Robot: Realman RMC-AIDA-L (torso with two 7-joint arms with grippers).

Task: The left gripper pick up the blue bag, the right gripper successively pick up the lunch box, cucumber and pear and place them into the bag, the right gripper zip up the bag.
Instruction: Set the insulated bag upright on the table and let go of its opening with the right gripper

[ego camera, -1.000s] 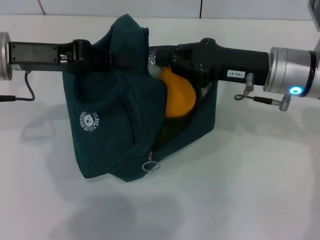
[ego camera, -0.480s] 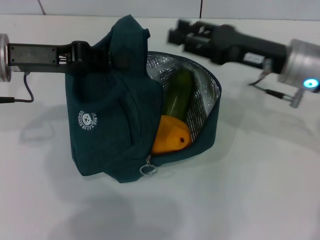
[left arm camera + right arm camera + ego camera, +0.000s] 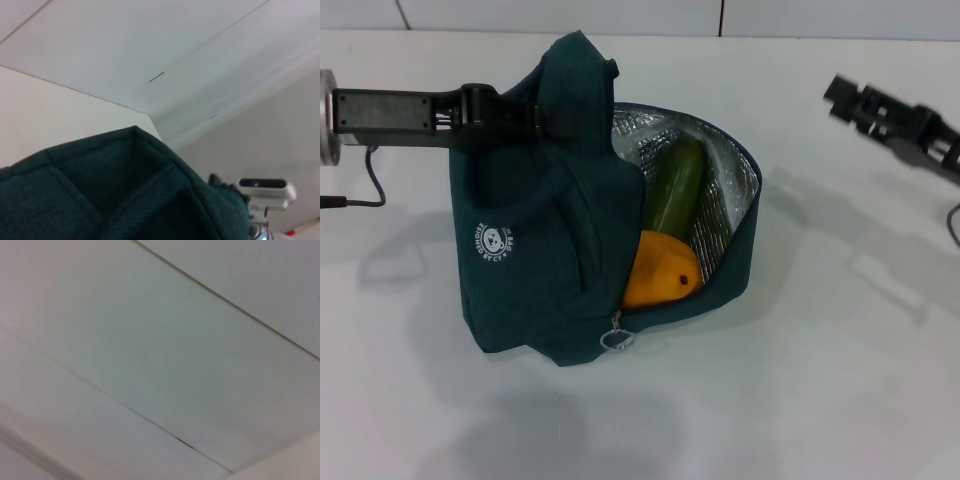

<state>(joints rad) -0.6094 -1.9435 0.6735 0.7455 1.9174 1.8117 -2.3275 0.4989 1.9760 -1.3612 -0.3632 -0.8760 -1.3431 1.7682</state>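
The blue bag stands on the white table, its mouth open to the right and its foil lining showing. My left gripper is shut on the bag's handle at the top, coming in from the left. Inside the bag the cucumber leans upright, and the pear lies below it near the front lip. The lunch box is hidden. My right gripper hangs open and empty far to the right of the bag. The left wrist view shows the bag's fabric close up.
The ring zipper pull hangs at the bag's front corner. A black cable hangs from my left arm at the left. The right wrist view shows only pale wall panels.
The right gripper let go of the pear inside the bag, then pulled out and away to the right. The pear dropped to the bag's front. The left gripper stayed put.
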